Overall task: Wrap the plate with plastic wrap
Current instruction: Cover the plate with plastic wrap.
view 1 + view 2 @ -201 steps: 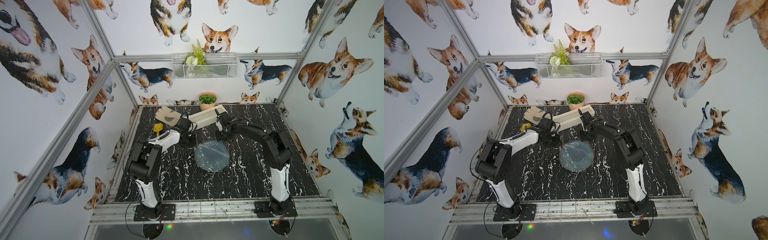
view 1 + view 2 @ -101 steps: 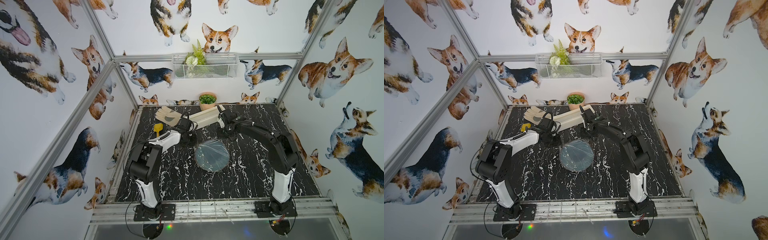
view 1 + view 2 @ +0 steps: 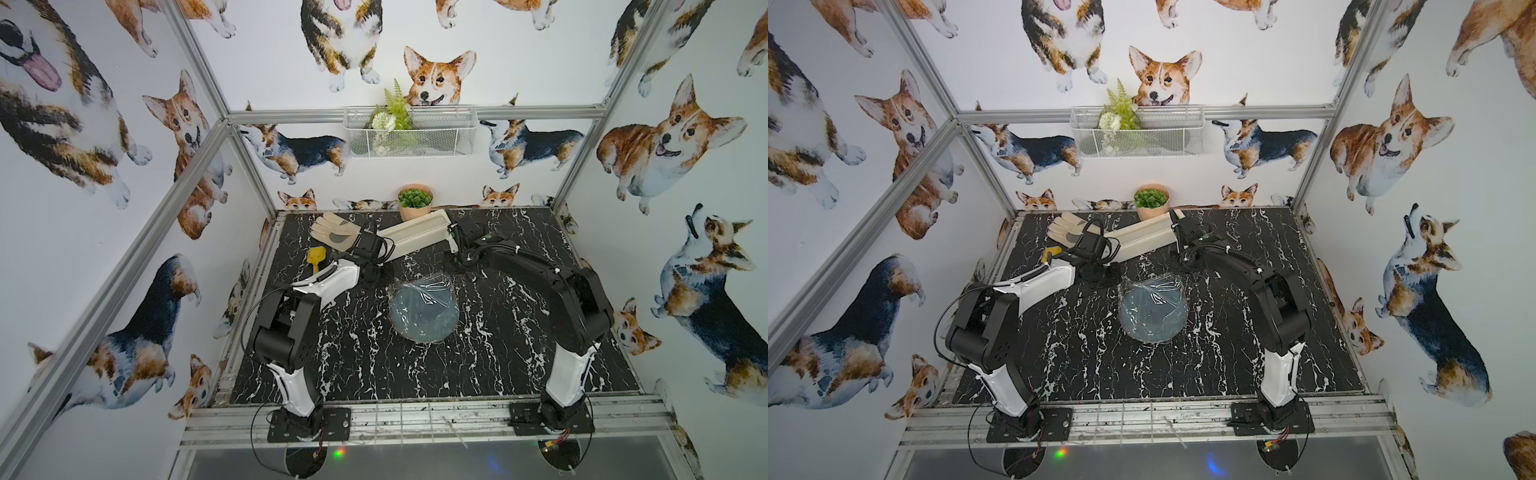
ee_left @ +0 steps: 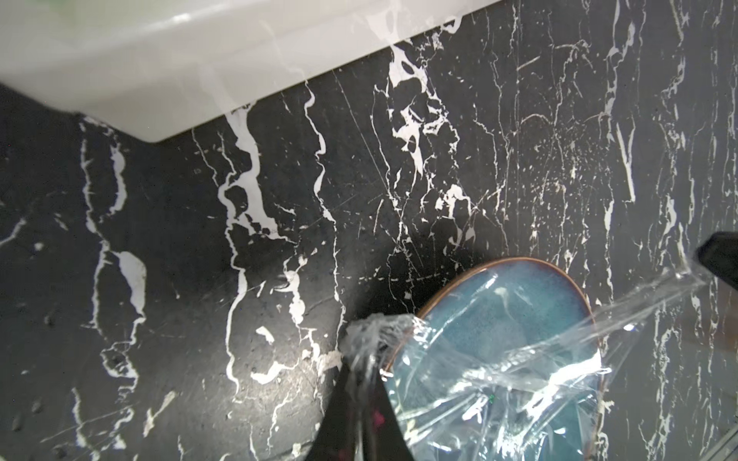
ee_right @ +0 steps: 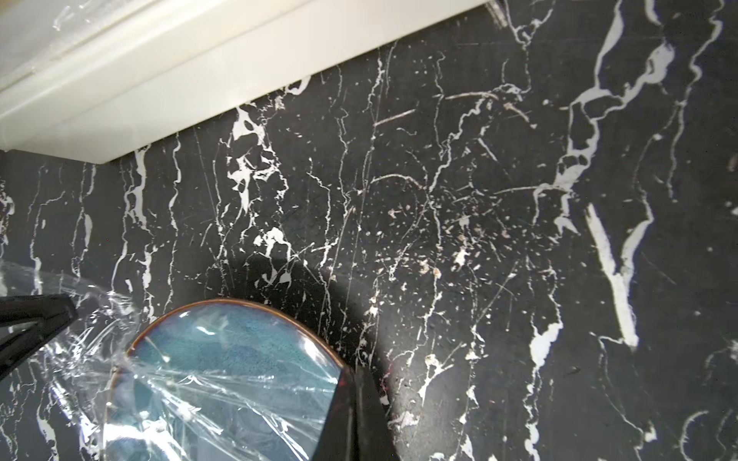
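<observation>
Black marble tabletop (image 4: 159, 279): left gripper (image 4: 361, 359) and right gripper (image 5: 353, 373) each clamped on thin transparent crinkly plastic wrap (image 4: 499, 383) across round blue-grey glazed plate (image 4: 499, 311); uneven pull could tear it

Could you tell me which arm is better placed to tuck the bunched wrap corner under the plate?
Left, probably: left gripper shut on that bunched plastic wrap at the plate rim; right gripper holds another corner.
</observation>
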Robot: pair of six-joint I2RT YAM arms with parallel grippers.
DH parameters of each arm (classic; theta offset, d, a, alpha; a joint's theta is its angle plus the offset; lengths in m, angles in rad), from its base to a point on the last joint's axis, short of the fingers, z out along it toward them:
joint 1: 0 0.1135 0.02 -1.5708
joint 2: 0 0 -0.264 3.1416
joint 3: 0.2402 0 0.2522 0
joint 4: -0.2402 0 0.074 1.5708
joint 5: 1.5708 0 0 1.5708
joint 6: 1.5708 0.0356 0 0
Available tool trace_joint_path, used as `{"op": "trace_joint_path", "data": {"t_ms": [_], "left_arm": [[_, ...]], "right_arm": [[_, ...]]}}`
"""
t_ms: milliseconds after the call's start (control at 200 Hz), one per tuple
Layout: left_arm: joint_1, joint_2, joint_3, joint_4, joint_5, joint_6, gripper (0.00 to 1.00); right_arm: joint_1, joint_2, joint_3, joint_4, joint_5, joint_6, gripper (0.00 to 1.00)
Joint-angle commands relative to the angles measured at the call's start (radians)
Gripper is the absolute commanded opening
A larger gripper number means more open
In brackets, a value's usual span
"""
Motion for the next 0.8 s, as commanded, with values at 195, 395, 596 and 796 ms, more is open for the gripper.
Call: {"op": "trace_joint_path", "data": {"t_ms": [195, 395, 596, 796], "left_arm": [[-0.001, 0.004, -0.044, 0.064, -0.113, -0.015, 0.03], [-0.001, 0.094, -0.005, 0.068, -0.123, -0.037, 0.02], [-0.003, 0.123, 0.027, 0.068, -0.104, -0.042, 0.02], [-0.003, 0.115, 0.031, 0.064, -0.091, -0.033, 0.03]], "right_arm": [[-0.018, 0.035, 0.012, 0.057, 0.035, 0.029, 0.00], [-0.027, 0.111, 0.051, 0.047, 0.037, 0.024, 0.00], [-0.029, 0.136, 0.064, 0.048, 0.004, 0.026, 0.00], [-0.030, 0.091, 0.011, 0.073, -0.046, 0.050, 0.41]]}}
